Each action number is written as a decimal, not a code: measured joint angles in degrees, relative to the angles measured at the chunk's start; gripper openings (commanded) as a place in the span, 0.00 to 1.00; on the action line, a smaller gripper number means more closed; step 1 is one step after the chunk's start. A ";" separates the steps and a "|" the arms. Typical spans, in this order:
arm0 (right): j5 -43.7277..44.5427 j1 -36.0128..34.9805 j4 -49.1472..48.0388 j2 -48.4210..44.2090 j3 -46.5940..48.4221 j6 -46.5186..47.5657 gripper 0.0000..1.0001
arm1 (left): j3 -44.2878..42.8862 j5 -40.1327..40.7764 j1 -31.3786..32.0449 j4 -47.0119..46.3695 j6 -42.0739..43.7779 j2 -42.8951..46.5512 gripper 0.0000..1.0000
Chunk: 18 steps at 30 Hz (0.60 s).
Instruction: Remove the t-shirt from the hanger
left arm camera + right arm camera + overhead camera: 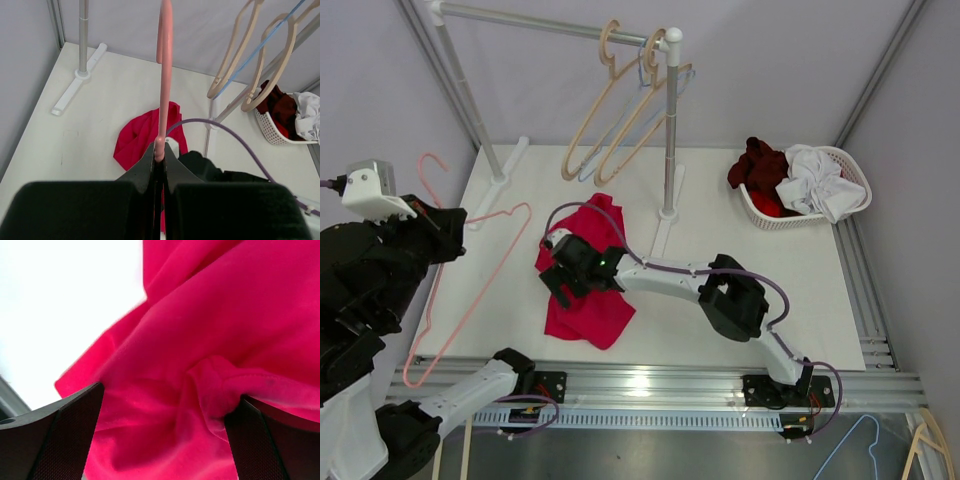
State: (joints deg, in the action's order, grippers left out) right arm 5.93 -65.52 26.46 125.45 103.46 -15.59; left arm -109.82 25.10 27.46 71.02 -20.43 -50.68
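The red t-shirt (592, 312) lies crumpled on the white table, free of the hanger; it also shows in the left wrist view (139, 141) and fills the right wrist view (210, 335). My left gripper (442, 236) (160, 150) is shut on the thin pink hanger (501, 213) (164, 75) and holds it up at the left side of the table, apart from the shirt. My right gripper (561, 276) (165, 400) sits low over the shirt's left part, jaws wide open, with folds of cloth lying between the fingers.
A clothes rack (671, 130) stands at the back with beige and blue hangers (620, 110) hooked on its bar. A white basket (850, 165) of clothes sits at the back right. More hangers (880, 450) lie below the table's near edge, at right.
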 measured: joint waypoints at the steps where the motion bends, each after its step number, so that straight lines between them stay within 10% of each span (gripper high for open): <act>1: -0.15 -0.42 0.24 1.01 0.33 0.00 0.99 | 0.02 0.22 0.00 -0.09 0.07 0.20 0.01; 9: 1.95 -0.79 2.78 5.07 -0.02 -0.42 1.00 | 3.54 0.20 0.00 -2.34 0.57 0.70 0.01; 10: 2.01 -0.79 2.19 4.57 -0.92 -0.42 0.94 | 4.02 0.17 0.00 -2.62 0.57 0.70 0.01; 14: 0.94 -0.57 0.24 -1.05 -10.14 -0.35 0.06 | 5.64 -0.04 0.00 -3.82 0.68 0.70 0.01; 18: -4.28 0.50 1.22 -9.18 -20.90 -2.21 0.00 | 7.15 -0.26 0.00 -5.44 1.07 0.42 0.01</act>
State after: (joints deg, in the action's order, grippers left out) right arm 1.65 -65.01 27.68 116.27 82.56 -17.80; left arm -102.67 24.84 27.46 65.58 -19.35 -50.26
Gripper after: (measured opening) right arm 0.067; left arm 0.035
